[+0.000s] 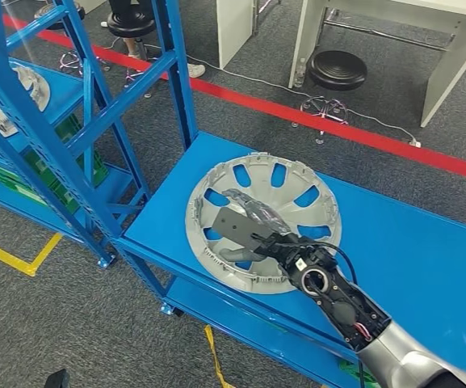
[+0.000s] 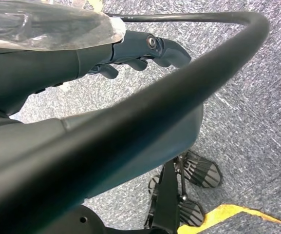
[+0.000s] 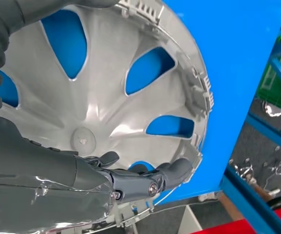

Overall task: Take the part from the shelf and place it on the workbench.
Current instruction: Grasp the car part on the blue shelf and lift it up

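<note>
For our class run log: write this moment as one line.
right hand: over wheel cover | wheel cover: flat on blue bench | left hand: hanging, holding nothing

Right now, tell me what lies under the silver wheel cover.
The blue workbench top shows through the wheel cover cutouts. The right hand rests on top, hiding part.

right arm (image 1: 400, 356) is silver at five o'clock, black forearm up toward the hand, exposed red wires, a round ring fitting. right hand (image 1: 249, 234) grey, clear plastic wrap over it, silver screws, dark fingers (image 3: 175, 170).
</note>
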Action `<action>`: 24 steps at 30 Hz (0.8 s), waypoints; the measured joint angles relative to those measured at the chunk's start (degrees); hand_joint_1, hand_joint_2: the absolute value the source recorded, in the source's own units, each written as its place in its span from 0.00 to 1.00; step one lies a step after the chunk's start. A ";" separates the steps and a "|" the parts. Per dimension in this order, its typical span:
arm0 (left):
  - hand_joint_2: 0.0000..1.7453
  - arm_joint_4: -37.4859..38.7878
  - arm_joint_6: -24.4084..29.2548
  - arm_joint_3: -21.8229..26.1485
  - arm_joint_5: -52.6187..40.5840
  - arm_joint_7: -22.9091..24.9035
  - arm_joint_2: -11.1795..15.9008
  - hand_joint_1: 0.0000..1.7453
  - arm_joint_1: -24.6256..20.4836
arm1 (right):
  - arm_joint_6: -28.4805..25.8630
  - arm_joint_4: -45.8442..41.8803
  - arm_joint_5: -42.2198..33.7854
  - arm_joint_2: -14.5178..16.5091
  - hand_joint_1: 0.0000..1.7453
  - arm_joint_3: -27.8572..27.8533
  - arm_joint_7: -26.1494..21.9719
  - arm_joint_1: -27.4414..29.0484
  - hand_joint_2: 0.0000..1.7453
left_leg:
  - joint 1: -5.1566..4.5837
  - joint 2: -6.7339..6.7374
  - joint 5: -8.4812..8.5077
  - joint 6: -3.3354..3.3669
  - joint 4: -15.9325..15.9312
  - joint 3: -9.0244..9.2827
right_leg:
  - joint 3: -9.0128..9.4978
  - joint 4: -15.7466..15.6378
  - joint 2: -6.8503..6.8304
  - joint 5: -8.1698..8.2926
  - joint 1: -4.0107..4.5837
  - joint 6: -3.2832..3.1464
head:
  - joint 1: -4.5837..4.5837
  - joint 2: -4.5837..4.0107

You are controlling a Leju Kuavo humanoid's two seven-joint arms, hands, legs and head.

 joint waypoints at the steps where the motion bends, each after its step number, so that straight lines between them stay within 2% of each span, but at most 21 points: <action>1: 0.00 0.00 0.00 0.00 -0.01 0.00 0.00 0.00 0.00 | 0.20 -0.42 -0.13 -0.18 0.00 0.07 0.35 0.05 1.00 | 0.00 0.00 0.00 0.00 0.00 0.00 | 0.00 0.00 0.00 0.00 0.00 0.00 | 0.01 0.00; 6: 0.00 0.00 -0.13 -0.08 -0.20 0.03 0.01 0.00 -0.01 | 3.96 -3.60 -1.10 -2.67 0.00 2.05 4.72 0.91 1.00 | 0.00 0.00 0.00 0.00 0.00 0.02 | 0.03 0.00 0.00 0.00 0.00 0.00 | -0.01 -0.01; 24: 0.00 0.00 -0.39 -0.20 -0.51 0.19 0.00 0.00 -0.02 | 5.00 -2.98 -0.97 -3.67 0.00 4.13 5.98 1.32 1.00 | 0.01 0.00 0.00 0.00 0.00 0.03 | 0.04 0.00 0.00 0.00 0.00 0.00 | -0.16 -0.02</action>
